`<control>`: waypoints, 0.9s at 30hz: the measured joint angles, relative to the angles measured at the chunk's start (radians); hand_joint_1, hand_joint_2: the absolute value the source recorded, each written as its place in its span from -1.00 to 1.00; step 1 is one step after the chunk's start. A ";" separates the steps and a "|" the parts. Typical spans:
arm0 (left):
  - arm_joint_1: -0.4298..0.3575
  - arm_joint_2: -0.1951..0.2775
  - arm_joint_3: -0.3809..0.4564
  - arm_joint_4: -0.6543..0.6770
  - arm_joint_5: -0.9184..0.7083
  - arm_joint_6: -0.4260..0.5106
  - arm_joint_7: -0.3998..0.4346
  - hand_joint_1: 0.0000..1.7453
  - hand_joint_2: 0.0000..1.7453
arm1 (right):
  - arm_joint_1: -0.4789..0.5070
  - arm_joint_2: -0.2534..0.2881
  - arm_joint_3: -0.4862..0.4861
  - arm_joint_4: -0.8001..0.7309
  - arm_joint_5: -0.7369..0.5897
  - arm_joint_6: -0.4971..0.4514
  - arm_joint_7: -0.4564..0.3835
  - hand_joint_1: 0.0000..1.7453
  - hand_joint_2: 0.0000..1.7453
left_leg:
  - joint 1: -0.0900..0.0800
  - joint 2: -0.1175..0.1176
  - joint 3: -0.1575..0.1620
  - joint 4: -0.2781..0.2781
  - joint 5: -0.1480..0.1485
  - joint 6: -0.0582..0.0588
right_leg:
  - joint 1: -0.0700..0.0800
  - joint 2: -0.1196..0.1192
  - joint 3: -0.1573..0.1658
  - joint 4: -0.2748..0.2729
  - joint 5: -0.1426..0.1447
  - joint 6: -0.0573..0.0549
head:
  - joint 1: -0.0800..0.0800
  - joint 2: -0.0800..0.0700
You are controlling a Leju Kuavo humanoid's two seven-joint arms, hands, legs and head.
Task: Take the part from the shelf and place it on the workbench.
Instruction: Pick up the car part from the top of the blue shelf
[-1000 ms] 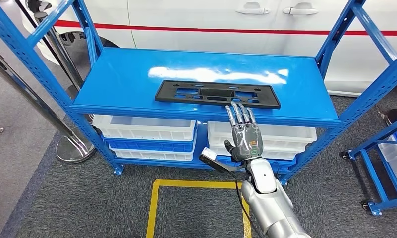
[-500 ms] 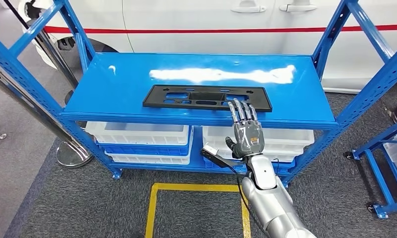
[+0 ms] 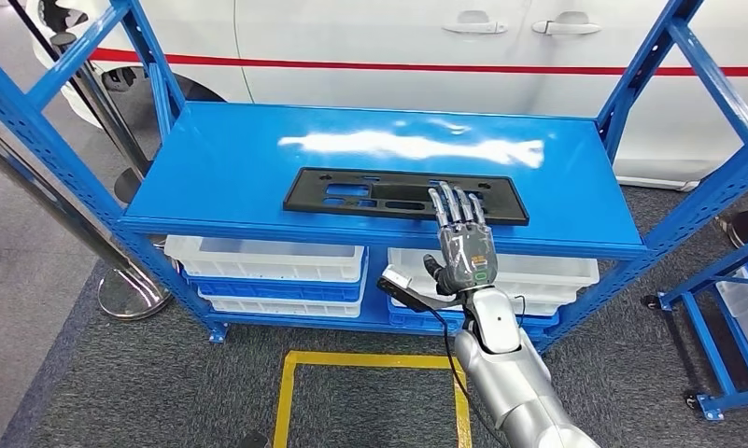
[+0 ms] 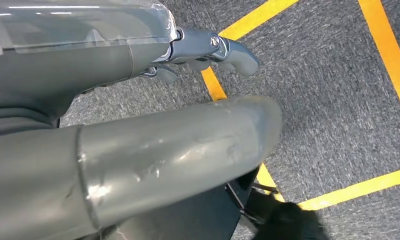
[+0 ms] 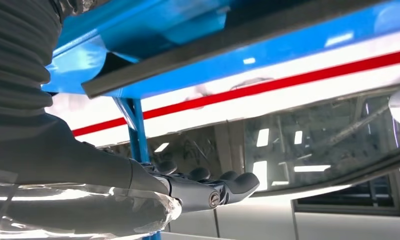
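Part [image 3: 406, 195], a flat black plate with cut-outs, lies along the near edge of the blue shelf [image 3: 230, 168], roughly centred and a little to the right. Our right hand [image 3: 464, 250] reaches up to it from the near side with its fingers [image 3: 454, 207] straight and slightly apart, their tips over the plate's near right portion; it has hold of nothing, and we cannot tell whether the tips touch the plate. In the right wrist view the hand [image 5: 198, 192] shows the same stretched-out fingers, with the plate's dark edge [image 5: 212, 52] against the blue deck.

We judge the reach to be in hand and the grasp not yet made. To do it well, we should get fingers over the plate's near edge and the thumb beneath, near its middle, since a long thin plate held at one end would likely sag or swing.

Our left hand [image 4: 207, 47] hangs over the carpet and yellow floor tape [image 4: 387, 55], fingers stretched out, holding nothing.

Below the shelf sit stacked white and blue bins [image 3: 267, 266]; we cannot see their contents.
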 joint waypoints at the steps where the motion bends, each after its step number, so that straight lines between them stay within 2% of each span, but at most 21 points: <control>1: 0.001 0.000 0.000 0.000 0.000 0.000 0.000 -1.00 -1.00 | 0.003 0.000 0.000 0.001 0.000 0.000 -0.002 -1.00 1.00 | 0.000 0.000 0.004 0.003 -0.006 0.000 | -0.002 0.000 -0.012 0.001 0.019 0.002 | 0.000 0.000; 2: 0.002 0.000 0.000 0.000 0.000 0.000 0.000 -1.00 -1.00 | 0.004 0.000 0.000 0.001 0.000 0.000 -0.003 -1.00 1.00 | 0.000 -0.001 0.008 0.007 -0.013 -0.002 | -0.003 -0.001 -0.004 -0.035 0.055 0.003 | 0.000 0.000; 3: 0.003 0.000 0.000 0.000 0.000 0.000 0.000 -1.00 -1.00 | 0.003 0.000 0.000 0.001 0.000 0.000 -0.005 -1.00 1.00 | 0.001 -0.002 0.013 0.013 -0.022 -0.004 | -0.004 -0.002 0.019 -0.099 0.100 0.004 | 0.000 0.000; 4: 0.003 -0.001 0.000 0.000 0.000 0.000 0.000 -1.00 -1.00 | 0.002 0.000 0.000 0.001 0.000 0.000 -0.006 -1.00 1.00 | -0.001 -0.002 0.017 0.019 -0.031 -0.008 | -0.003 -0.003 0.044 -0.160 0.132 0.002 | 0.000 0.000; 5: 0.002 -0.001 0.000 0.000 0.000 0.000 0.000 -1.00 -1.00 | 0.001 0.000 0.000 0.001 -0.002 0.000 -0.008 -1.00 1.00 | -0.002 -0.003 0.017 0.026 -0.039 -0.013 | -0.003 -0.004 0.065 -0.208 0.149 -0.001 | 0.000 0.000; 6: 0.001 -0.001 0.000 0.000 0.000 -0.001 -0.001 -1.00 -1.00 | 0.001 0.000 0.000 0.001 -0.004 0.000 -0.010 -1.00 1.00 | -0.004 -0.003 0.017 0.030 -0.045 -0.018 | -0.002 -0.003 0.076 -0.235 0.152 -0.005 | 0.000 0.000; 9: -0.001 -0.001 0.000 0.000 0.000 0.000 -0.002 -1.00 -1.00 | 0.002 0.001 0.000 0.002 -0.011 0.000 -0.015 -1.00 1.00 | -0.005 -0.003 0.018 0.031 -0.056 -0.033 | -0.001 0.000 0.084 -0.248 0.140 -0.022 | 0.000 0.000; 11: -0.002 0.000 0.000 0.000 0.000 0.000 -0.002 -1.00 -1.00 | 0.001 0.003 0.000 0.002 -0.012 0.000 -0.018 -1.00 1.00 | -0.003 -0.001 0.006 0.069 -0.080 -0.043 | -0.004 0.000 0.095 -0.253 0.135 -0.034 | 0.000 0.000; 12: -0.002 0.000 0.000 0.000 0.000 0.000 -0.002 -1.00 -1.00 | 0.000 0.005 0.000 0.002 -0.013 0.000 -0.020 -1.00 1.00 | -0.001 -0.001 -0.018 0.117 -0.102 -0.048 | -0.004 -0.001 0.101 -0.255 0.131 -0.039 | -0.001 0.000; 14: -0.002 0.000 0.000 0.000 0.000 0.000 -0.002 -1.00 -1.00 | 0.000 0.008 0.000 0.002 -0.018 0.000 -0.025 -1.00 1.00 | 0.003 -0.001 -0.095 0.252 -0.148 -0.055 | -0.002 -0.002 0.109 -0.256 0.124 -0.046 | -0.001 0.000; 15: -0.001 0.000 0.000 0.000 0.000 0.000 -0.002 -1.00 -1.00 | 0.001 0.009 0.000 0.003 -0.021 0.000 -0.027 -1.00 1.00 | 0.004 -0.001 -0.131 0.303 -0.155 -0.056 | -0.001 -0.002 0.112 -0.255 0.120 -0.047 | -0.001 0.000; 16: 0.000 0.000 0.000 0.000 0.000 0.000 -0.002 -1.00 -1.00 | 0.002 0.010 0.000 0.004 -0.023 0.000 -0.029 -1.00 1.00 | 0.005 -0.001 -0.151 0.320 -0.144 -0.057 | -0.001 -0.002 0.116 -0.255 0.116 -0.046 | -0.001 0.000; 17: 0.000 0.000 0.000 0.000 0.000 -0.001 -0.002 -1.00 -1.00 | 0.002 0.011 0.000 0.005 -0.026 0.000 -0.030 -1.00 1.00 | 0.005 -0.001 -0.151 0.298 -0.113 -0.056 | -0.001 -0.001 0.123 -0.255 0.111 -0.045 | -0.001 0.000; 19: 0.000 0.000 0.000 0.000 0.000 -0.001 -0.002 -1.00 -1.00 | 0.002 0.013 0.000 0.005 -0.028 0.000 -0.031 -1.00 1.00 | 0.005 -0.001 -0.107 0.174 -0.026 -0.049 | -0.001 0.000 0.139 -0.256 0.100 -0.042 | 0.000 0.000; 20: 0.000 0.000 0.000 0.000 0.000 -0.001 -0.002 -1.00 -1.00 | 0.001 0.014 0.000 0.005 -0.028 0.000 -0.032 -1.00 1.00 | 0.002 -0.001 -0.082 0.113 0.004 -0.044 | 0.000 0.001 0.144 -0.255 0.095 -0.038 | 0.000 0.000; 21: -0.002 0.000 0.000 0.000 0.000 -0.001 -0.002 -1.00 -1.00 | 0.000 0.016 0.000 0.006 -0.028 0.000 -0.032 -1.00 1.00 | -0.001 -0.001 -0.064 0.071 0.015 -0.040 | 0.001 0.001 0.146 -0.255 0.091 -0.033 | -0.001 0.000; 22: -0.002 0.000 0.000 0.000 0.000 -0.001 -0.003 -1.00 -1.00 | 0.000 0.017 0.001 0.006 -0.028 0.000 -0.033 -1.00 1.00 | -0.004 -0.002 -0.055 0.051 0.014 -0.035 | 0.002 0.001 0.146 -0.256 0.089 -0.028 | -0.001 0.000; 25: -0.002 0.000 0.000 0.000 -0.001 -0.001 -0.003 -1.00 -1.00 | -0.001 0.021 0.001 0.006 -0.028 0.000 -0.034 -1.00 1.00 | -0.003 -0.003 -0.043 0.031 0.006 -0.023 | 0.001 0.000 0.147 -0.253 0.080 -0.010 | 0.000 0.000; 27: -0.004 0.000 0.000 0.000 -0.002 -0.001 -0.004 -1.00 -1.00 | -0.003 0.023 0.002 0.006 -0.027 0.000 -0.035 -1.00 1.00 | 0.001 -0.002 -0.029 0.020 0.005 -0.012 | 0.001 -0.002 0.120 -0.194 0.051 -0.002 | 0.000 0.000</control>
